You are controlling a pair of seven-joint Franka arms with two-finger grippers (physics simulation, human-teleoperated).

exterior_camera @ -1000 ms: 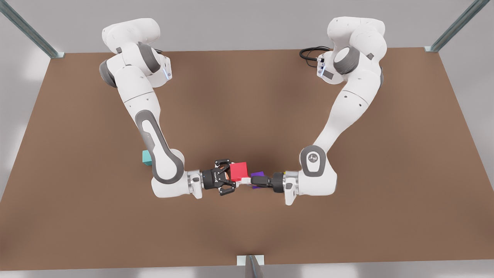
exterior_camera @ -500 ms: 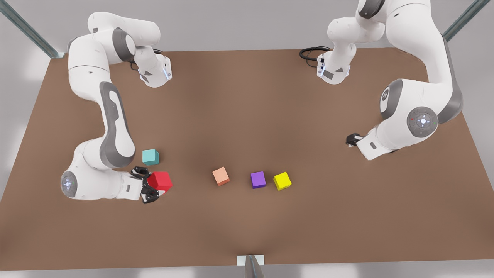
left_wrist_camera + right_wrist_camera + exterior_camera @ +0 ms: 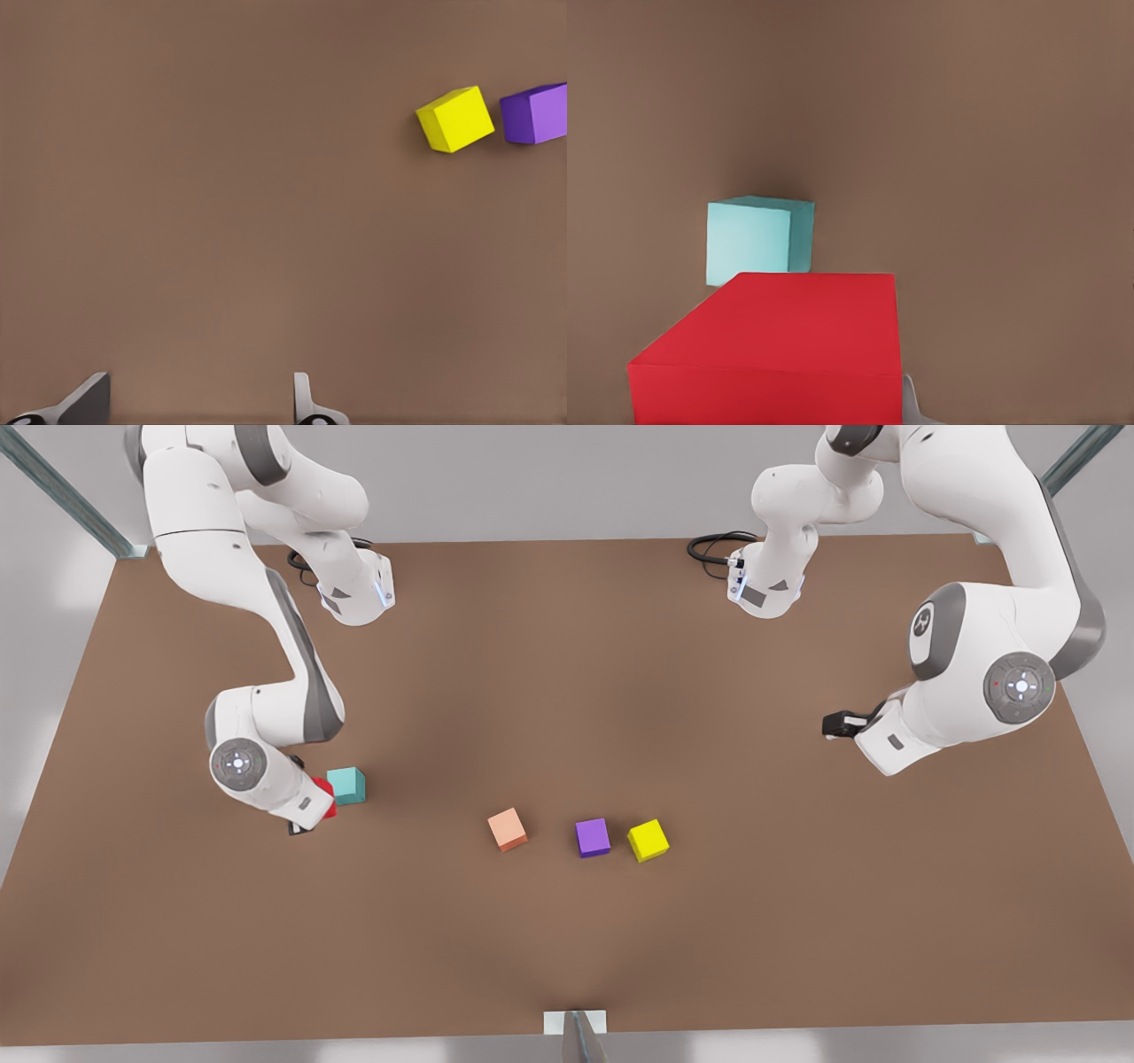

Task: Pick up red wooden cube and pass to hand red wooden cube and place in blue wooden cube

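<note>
Fingers of the right gripper (image 3: 306, 815) grip the red wooden cube (image 3: 780, 350) just beside the blue wooden cube (image 3: 757, 241), so it should lift up and centre over it first, while the left gripper (image 3: 199, 403), fingers apart, waits far off.

the red wooden cube (image 3: 324, 797) sits under a white arm, just beside the blue wooden cube (image 3: 346, 786).

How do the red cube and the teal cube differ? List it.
The red cube is bright red; the teal cube is light blue-green. The red cube sits in the right gripper; the teal cube rests free on the table. Both are plain-faced cubes.
</note>
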